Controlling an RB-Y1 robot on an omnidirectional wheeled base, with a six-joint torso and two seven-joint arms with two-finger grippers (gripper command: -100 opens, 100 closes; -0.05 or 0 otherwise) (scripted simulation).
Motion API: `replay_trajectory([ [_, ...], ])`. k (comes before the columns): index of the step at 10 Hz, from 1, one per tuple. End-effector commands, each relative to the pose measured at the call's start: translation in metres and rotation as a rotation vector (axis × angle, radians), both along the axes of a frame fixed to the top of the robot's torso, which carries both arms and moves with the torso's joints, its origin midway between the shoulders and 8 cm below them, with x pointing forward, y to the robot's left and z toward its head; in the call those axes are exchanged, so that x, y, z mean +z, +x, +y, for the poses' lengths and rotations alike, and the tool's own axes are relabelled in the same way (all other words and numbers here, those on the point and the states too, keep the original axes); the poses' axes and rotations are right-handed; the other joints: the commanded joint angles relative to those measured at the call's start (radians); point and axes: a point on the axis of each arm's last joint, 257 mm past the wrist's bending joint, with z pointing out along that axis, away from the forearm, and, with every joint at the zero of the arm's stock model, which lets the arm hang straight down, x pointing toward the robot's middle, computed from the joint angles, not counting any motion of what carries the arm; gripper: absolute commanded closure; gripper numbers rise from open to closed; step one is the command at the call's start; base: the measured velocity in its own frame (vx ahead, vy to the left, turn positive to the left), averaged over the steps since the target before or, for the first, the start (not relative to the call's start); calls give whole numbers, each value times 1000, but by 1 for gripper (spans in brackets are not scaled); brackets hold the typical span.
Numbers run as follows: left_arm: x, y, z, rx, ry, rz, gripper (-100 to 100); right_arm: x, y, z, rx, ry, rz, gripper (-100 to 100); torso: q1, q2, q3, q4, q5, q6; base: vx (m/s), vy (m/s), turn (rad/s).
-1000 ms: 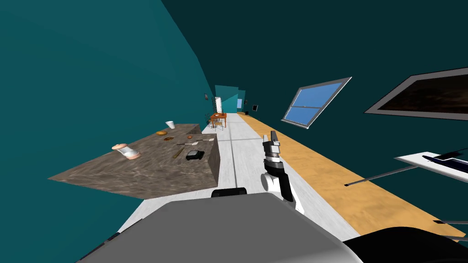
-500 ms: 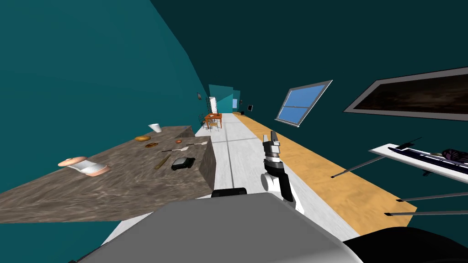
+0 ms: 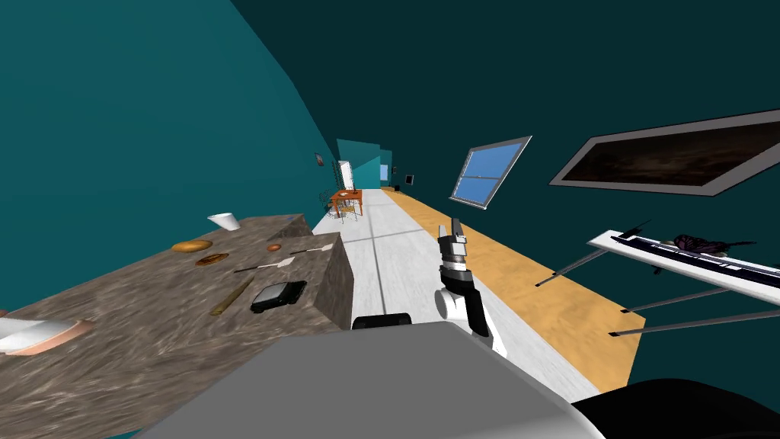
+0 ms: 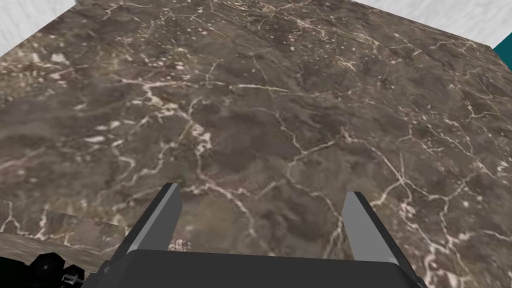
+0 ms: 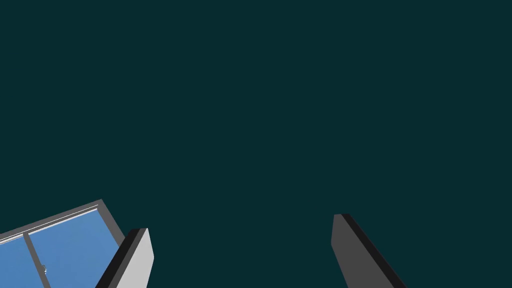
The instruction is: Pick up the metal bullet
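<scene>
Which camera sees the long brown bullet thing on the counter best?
The head view: the bullet lies whole on the marble counter, beside a flat black thing. The left wrist view gives plain marble past the left gripper, fingers open; the right wrist view has the right gripper facing a wall.

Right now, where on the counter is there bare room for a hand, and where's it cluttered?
Bare: the marble counter between the pink-and-white spool and the brass-coloured bullet. The open left gripper looks onto bare marble too. Crowded: the bullet, black device and spatula lie close together farther along.
</scene>
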Motion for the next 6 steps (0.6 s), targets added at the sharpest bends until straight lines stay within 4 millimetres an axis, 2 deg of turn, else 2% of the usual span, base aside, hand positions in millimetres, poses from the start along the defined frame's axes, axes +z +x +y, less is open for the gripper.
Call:
replay_trajectory([
  [1, 6, -1, 1, 1, 6, 6, -100, 0, 0, 0, 0, 0, 0, 0, 0, 0, 0, 0, 0, 0, 48, -5, 27],
  [2, 18, -10, 19, 3, 40, 47, -100, 0, 0, 0, 0, 0, 0, 0, 0, 4, 2, 1, 0, -1, 81, -25, -161],
  [3, 29, -17, 34, 5, 69, 80, -100, 0, 0, 0, 0, 0, 0, 0, -1, 3, 2, 1, 0, 1, 213, -58, -339],
  [6, 37, -23, 45, 9, 90, 107, -100, 0, 0, 0, 0, 0, 0, 0, 1, -6, -3, -1, 0, 1, 185, 14, -160],
])
